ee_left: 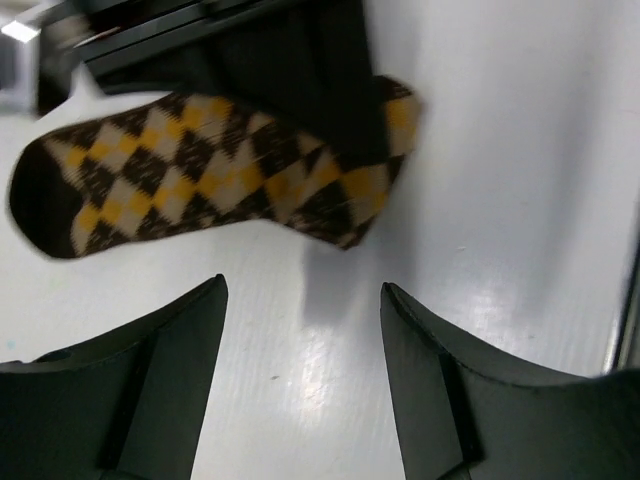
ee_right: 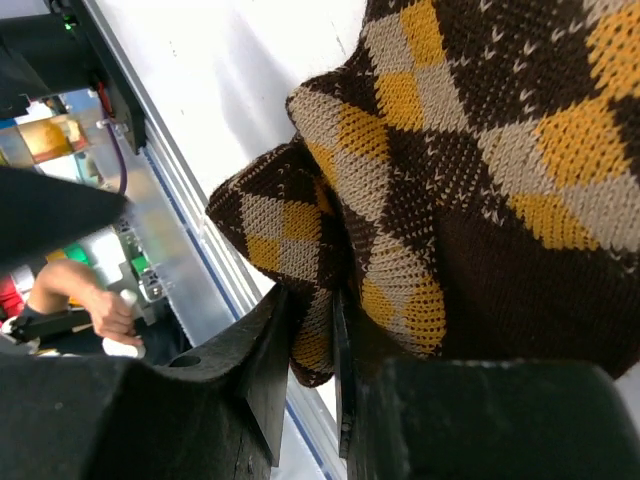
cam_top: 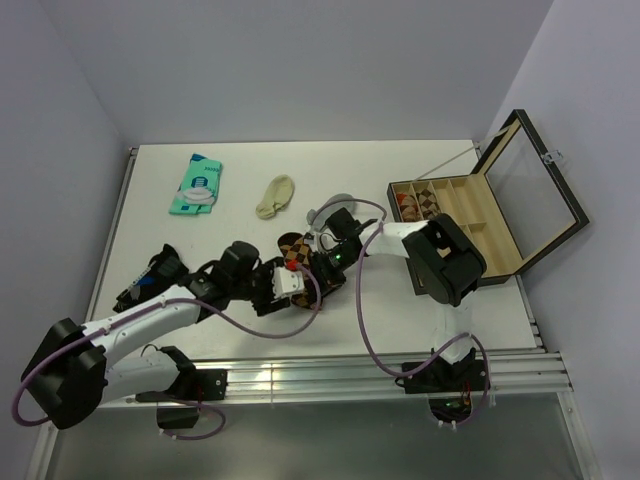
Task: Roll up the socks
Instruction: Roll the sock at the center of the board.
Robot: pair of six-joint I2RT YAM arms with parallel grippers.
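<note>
**Limp argyle sock: pinched at one end, free at the other**

The argyle sock [ee_left: 200, 170] is light, soft knit. It will probably sag, fold and stretch rather than keep a shape, and a loose roll would likely spring open unless it is kept tight. It looks neither slippery nor fragile, so a firm pinch should be safe. The best holds seem to be the bunched end and the free toe, taken through both layers.

The sock is near the middle of the white table [ee_left: 500, 200], between the two arms. The right gripper [ee_right: 312, 360] is pressed together on a bunched fold of it, with fabric squeezed between its fingers. The left gripper [ee_left: 300, 380] is spread wide with nothing inside. The sock lies just beyond its fingertips without touching them, with its dark toe to the left in that wrist view and its pinched end to the right.
</note>
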